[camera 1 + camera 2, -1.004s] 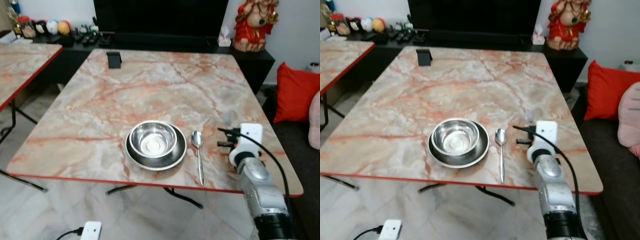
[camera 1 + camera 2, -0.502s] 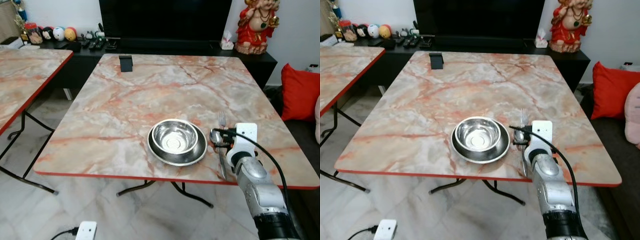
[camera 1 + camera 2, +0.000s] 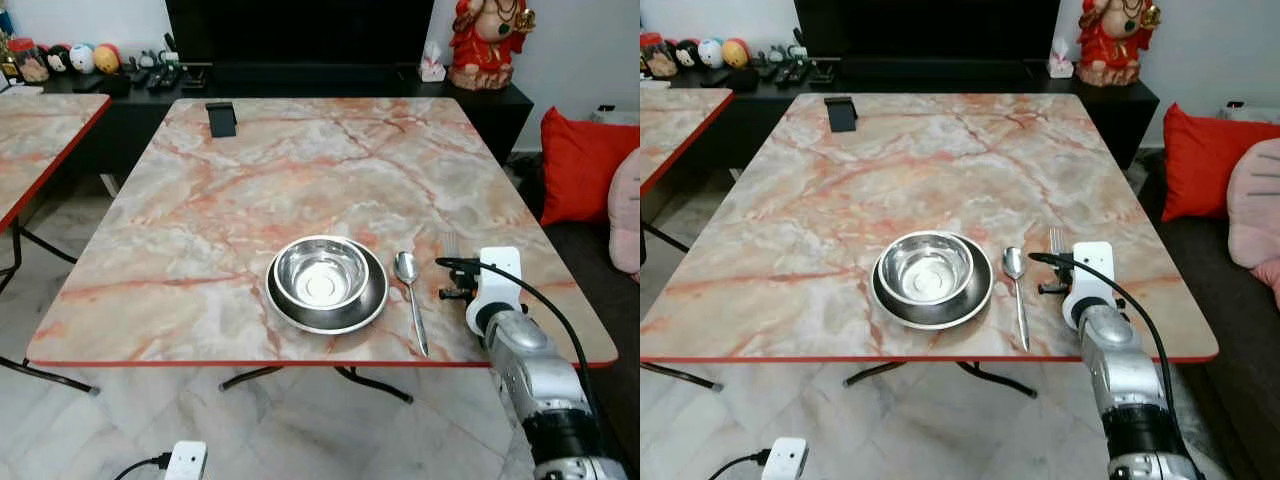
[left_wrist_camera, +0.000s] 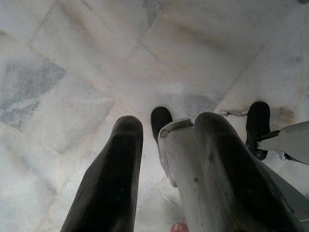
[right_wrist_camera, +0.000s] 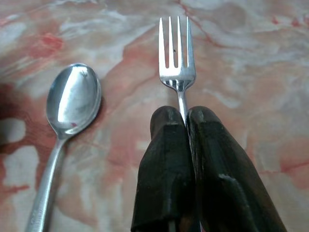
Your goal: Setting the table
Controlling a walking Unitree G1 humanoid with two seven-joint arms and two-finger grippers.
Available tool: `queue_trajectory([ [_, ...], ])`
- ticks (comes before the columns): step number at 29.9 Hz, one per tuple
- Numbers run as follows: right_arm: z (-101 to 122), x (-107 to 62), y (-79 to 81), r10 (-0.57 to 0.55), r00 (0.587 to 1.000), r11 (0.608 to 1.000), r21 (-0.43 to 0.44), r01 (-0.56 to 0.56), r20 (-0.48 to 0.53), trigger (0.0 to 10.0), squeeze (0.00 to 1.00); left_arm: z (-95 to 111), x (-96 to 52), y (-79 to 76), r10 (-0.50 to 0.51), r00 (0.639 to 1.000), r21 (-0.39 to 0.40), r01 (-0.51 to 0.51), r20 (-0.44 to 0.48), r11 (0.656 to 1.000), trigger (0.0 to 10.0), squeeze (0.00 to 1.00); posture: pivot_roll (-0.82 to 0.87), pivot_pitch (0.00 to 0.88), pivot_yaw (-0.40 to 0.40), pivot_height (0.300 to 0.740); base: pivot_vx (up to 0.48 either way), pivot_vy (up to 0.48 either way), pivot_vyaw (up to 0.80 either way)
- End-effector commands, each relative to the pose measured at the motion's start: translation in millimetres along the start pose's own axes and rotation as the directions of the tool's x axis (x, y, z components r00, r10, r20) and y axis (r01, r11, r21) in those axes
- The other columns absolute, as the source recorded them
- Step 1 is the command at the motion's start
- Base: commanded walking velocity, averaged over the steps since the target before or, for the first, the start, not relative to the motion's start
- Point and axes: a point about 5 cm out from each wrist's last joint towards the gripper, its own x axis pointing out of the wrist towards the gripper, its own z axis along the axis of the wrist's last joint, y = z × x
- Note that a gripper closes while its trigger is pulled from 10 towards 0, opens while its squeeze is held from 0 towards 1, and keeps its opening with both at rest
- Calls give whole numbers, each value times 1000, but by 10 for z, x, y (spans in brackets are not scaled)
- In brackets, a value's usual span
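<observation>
Left eye view: saw bowl [image 3: 321, 276] on plate [image 3: 372, 303], spoon [image 3: 410, 296] just right, right tool [image 3: 447, 278] over tabletop [image 3: 200, 220]. Right wrist view: found fingers [image 5: 166, 159] clamped on fork [image 5: 176, 72] beside spoon. Left wrist view: showed left tool [image 4: 164, 140] narrowly parted above floor [image 4: 72, 67].

The right arm reaches forward from the lower right, its silver forearm rising to a white wrist block with a black cable looping over it, and the right hand [image 5: 186, 130] sits low over the table [image 3: 200, 250] near its front right corner. Its two black fingers [image 5: 164, 169] are pressed together on the stem of a fork [image 5: 177, 53], whose tines point straight ahead beyond the fingertips. The left hand [image 4: 164, 140] hangs at the robot's side, pointing down at the floor with a gap between its two fingers.
</observation>
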Motion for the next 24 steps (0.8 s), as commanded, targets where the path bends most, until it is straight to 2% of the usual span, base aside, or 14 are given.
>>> queue_trajectory([
  [1,18,19,-11,4,1000,1000,10,-4,-10,10000,0,-36,-8,21,4,1000,1,-4,-21,1000,10000,0,-13,0,-2,736,0,0,0],
  [24,-89,168,245,49,998,993,105,-45,-37,10000,0,-37,-9,19,6,1000,0,-6,-19,1000,10000,0,-4,0,-5,736,0,0,0],
])
